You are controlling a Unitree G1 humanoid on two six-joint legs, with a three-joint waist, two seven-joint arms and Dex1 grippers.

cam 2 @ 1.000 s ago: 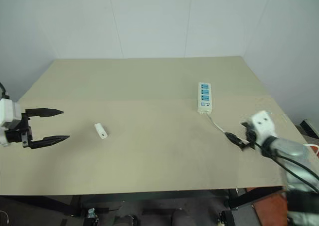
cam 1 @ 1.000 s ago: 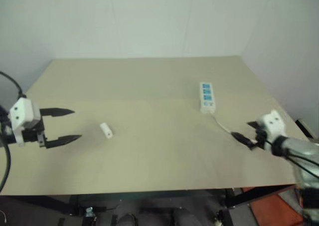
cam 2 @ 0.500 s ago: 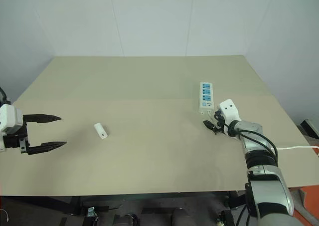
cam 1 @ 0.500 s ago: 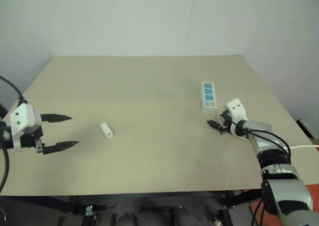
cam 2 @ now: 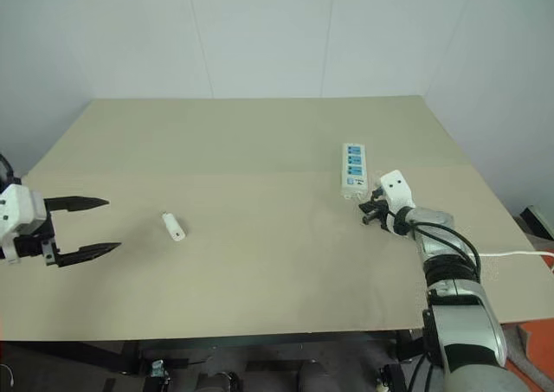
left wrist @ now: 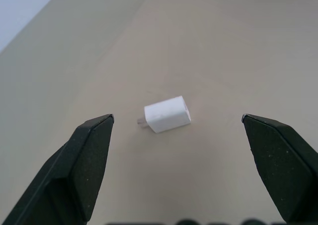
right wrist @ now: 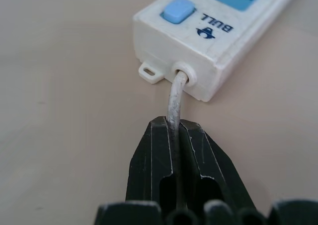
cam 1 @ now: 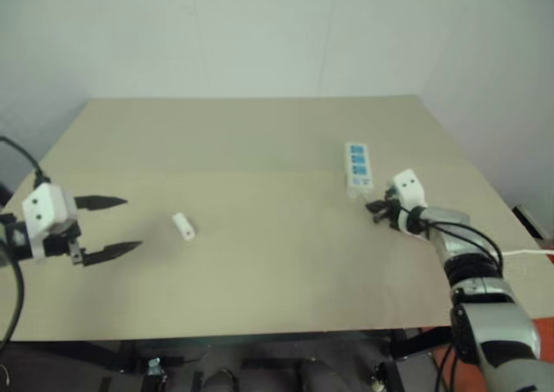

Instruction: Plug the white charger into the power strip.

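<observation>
You see white charger [left wrist: 167, 114], white power strip [right wrist: 218, 34] with blue sockets, black fingers [left wrist: 87, 155], beige table [cam 1: 260, 141].

small white charger [cam 1: 183, 226] lying flat, well apart from blue-socketed power strip [cam 1: 357, 167]

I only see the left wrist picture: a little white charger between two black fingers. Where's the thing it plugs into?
Observer: The power strip lies far off on the table's right side.
Operator: Is the other hand doing anything?
Observer: Yes, the right gripper is shut on the power strip's cord, right in front of the strip.
Operator: Is my hand touching the white charger?
Observer: No. From the head camera, the left gripper is open, with bare table between it and the charger.
</observation>
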